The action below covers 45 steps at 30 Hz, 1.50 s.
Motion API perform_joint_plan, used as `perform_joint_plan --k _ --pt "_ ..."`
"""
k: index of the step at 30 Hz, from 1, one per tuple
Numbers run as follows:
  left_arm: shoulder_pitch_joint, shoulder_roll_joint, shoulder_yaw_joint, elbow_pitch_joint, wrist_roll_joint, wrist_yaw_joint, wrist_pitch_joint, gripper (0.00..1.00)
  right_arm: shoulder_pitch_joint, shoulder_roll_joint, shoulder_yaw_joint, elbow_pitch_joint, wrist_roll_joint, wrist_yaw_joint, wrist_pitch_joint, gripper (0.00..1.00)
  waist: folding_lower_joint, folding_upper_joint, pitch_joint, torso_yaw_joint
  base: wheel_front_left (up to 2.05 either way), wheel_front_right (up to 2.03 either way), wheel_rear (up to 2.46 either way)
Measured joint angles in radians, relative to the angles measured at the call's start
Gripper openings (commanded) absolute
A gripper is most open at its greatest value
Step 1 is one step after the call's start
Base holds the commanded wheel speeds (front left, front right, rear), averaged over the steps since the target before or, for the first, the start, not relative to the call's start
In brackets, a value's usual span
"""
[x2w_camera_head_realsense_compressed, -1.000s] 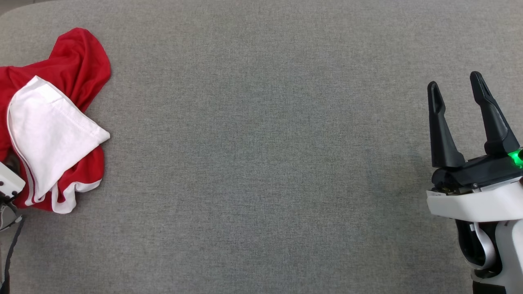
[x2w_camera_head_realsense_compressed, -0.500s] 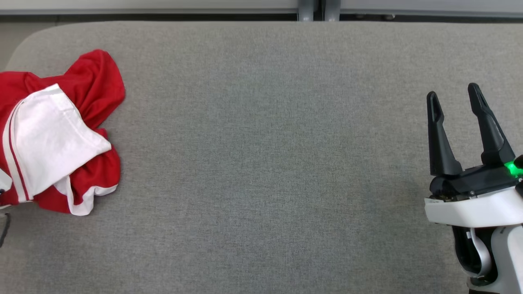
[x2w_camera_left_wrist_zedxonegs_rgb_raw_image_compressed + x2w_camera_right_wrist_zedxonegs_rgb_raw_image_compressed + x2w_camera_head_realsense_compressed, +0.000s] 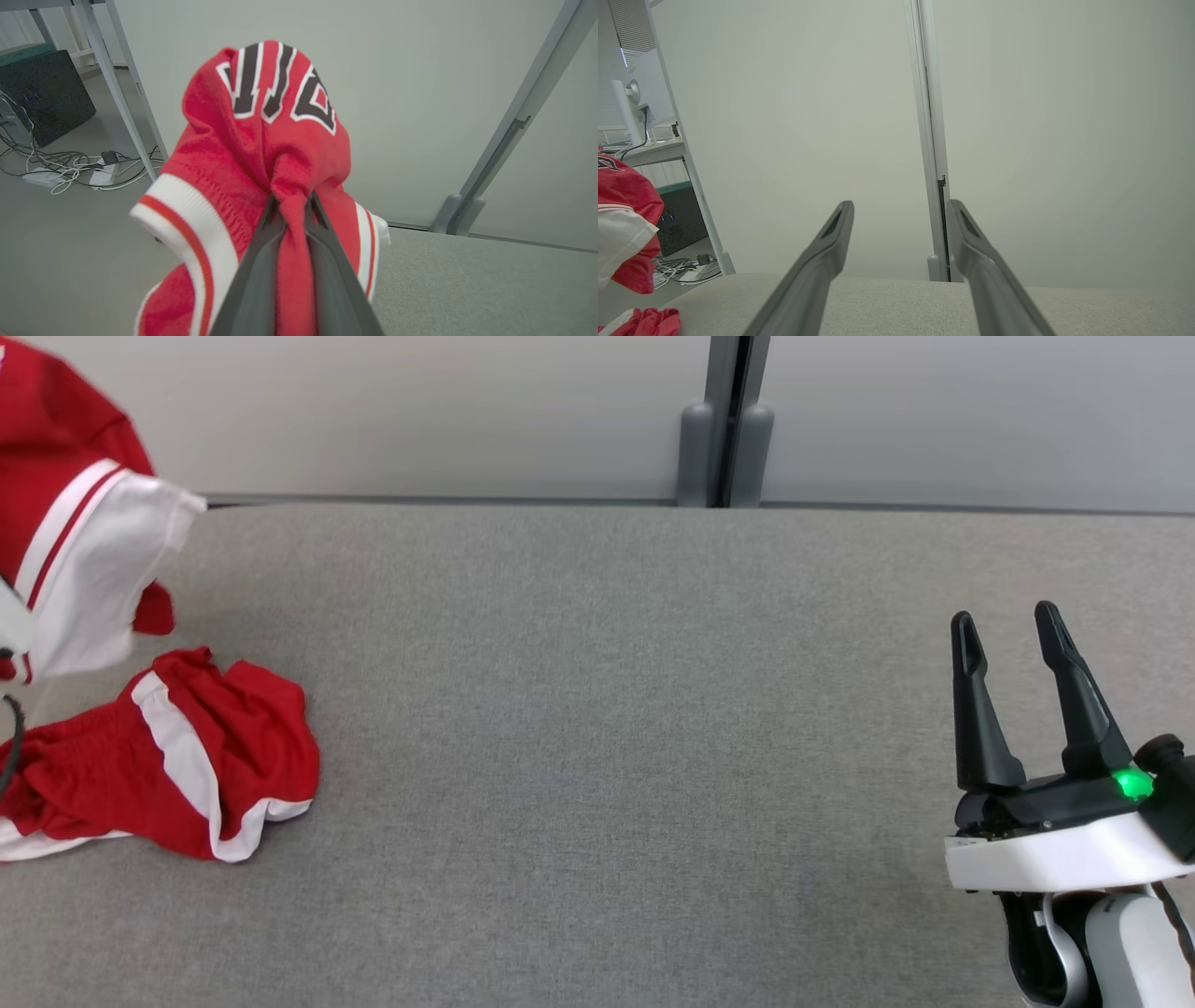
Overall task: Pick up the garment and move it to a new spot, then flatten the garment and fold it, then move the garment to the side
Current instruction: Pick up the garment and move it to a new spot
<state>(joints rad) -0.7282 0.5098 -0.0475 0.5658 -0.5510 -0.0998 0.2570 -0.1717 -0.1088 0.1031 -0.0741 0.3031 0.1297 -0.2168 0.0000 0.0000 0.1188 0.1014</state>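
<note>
Head view, far left: the red jersey (image 3: 215, 756) shows as a bunch with white, red-striped trim raised at the frame's edge above the grey surface (image 3: 597, 756), a separate pair of red shorts lying crumpled on the surface near the left end. Left wrist view has the left gripper (image 3: 292, 203) closed on a pinched fold of the jersey's red cloth, the two dark fingers (image 3: 259, 266) nearly together with the fabric between them; dark letters edged in white show on the cloth above the tips, and beyond it, to the left, cables (image 3: 70, 163) and a black box (image 3: 42, 93) lie on the floor (image 3: 70, 233). Behind the middle of the surface stands a pale wall (image 3: 420, 411) with a grey post (image 3: 725, 429). At the lower right of the head view the right gripper (image 3: 1004, 613) sits over the surface's right end, its fingers spread well apart, open, with plain wall between them in its own wrist view
</note>
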Motion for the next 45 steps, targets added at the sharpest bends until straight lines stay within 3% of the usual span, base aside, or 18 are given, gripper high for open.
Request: perform_joint_plan --k 5,10,16,20,24,31,38,39,40,41,45 --pt "0.019 -0.020 -0.022 -0.223 -0.021 0.011 0.096 0.00 0.023 0.012 -0.004 0.008 0.000 0.000 -0.005 1.00 0.0000 0.0000 -0.042 -0.033 0.00 0.00 0.00" --pt "0.107 -0.087 -0.037 -0.432 -0.075 0.057 0.172 0.00 0.035 0.022 0.004 -0.005 0.012 0.000 -0.007 1.00 0.0000 0.0000 -0.060 -0.086 0.00 0.00 0.00" --pt "0.252 -0.200 -0.091 -0.638 -0.126 0.095 0.181 0.00 0.034 0.023 0.011 -0.041 0.010 0.000 0.007 1.00 0.0000 0.0000 -0.062 -0.165 0.00 0.00 0.00" --pt "0.337 -0.253 -0.156 -0.682 -0.101 0.103 0.144 0.00 0.034 0.022 0.009 -0.054 0.010 0.000 0.014 1.00 0.0000 0.0000 -0.052 -0.220 0.00 0.00 0.00" --pt "0.372 -0.324 -0.213 -0.661 -0.084 0.100 0.076 0.00 0.032 0.020 0.009 -0.062 0.010 0.000 0.016 1.00 0.0000 0.0000 -0.037 -0.267 0.00 0.00 0.00" --pt "0.391 -0.385 -0.306 -0.428 -0.028 0.052 -0.047 0.00 0.026 0.020 0.029 -0.046 0.014 0.000 0.014 1.00 0.0000 0.0000 -0.001 -0.321 0.00 0.00 0.00" --pt "0.346 -0.398 -0.396 -0.166 0.059 0.016 -0.142 0.00 0.026 0.022 0.053 -0.010 0.015 0.000 0.005 1.00 0.0000 0.0000 0.022 -0.326 0.00 0.00 0.00" --pt "0.337 -0.403 -0.408 -0.130 0.068 0.012 -0.159 0.21 0.026 0.021 0.056 -0.006 0.015 0.000 0.005 1.00 0.0000 0.0000 0.022 -0.322 0.00 0.00 0.00" --pt "0.326 -0.407 -0.416 -0.101 0.072 0.006 -0.176 0.67 0.026 0.021 0.060 -0.001 0.015 0.000 0.004 1.00 0.0000 0.0000 0.021 -0.319 0.00 0.00 0.00" --pt "0.313 -0.410 -0.421 -0.076 0.074 0.004 -0.195 1.00 0.026 0.021 0.063 0.004 0.015 0.000 0.003 1.00 0.0000 0.0000 0.020 -0.315 0.00 0.00 0.00" --pt "0.267 -0.420 -0.431 -0.030 0.076 -0.005 -0.251 1.00 0.027 0.016 0.064 0.019 0.015 0.000 -0.001 1.00 0.0000 0.0000 0.006 -0.290 0.00 0.00 0.00"
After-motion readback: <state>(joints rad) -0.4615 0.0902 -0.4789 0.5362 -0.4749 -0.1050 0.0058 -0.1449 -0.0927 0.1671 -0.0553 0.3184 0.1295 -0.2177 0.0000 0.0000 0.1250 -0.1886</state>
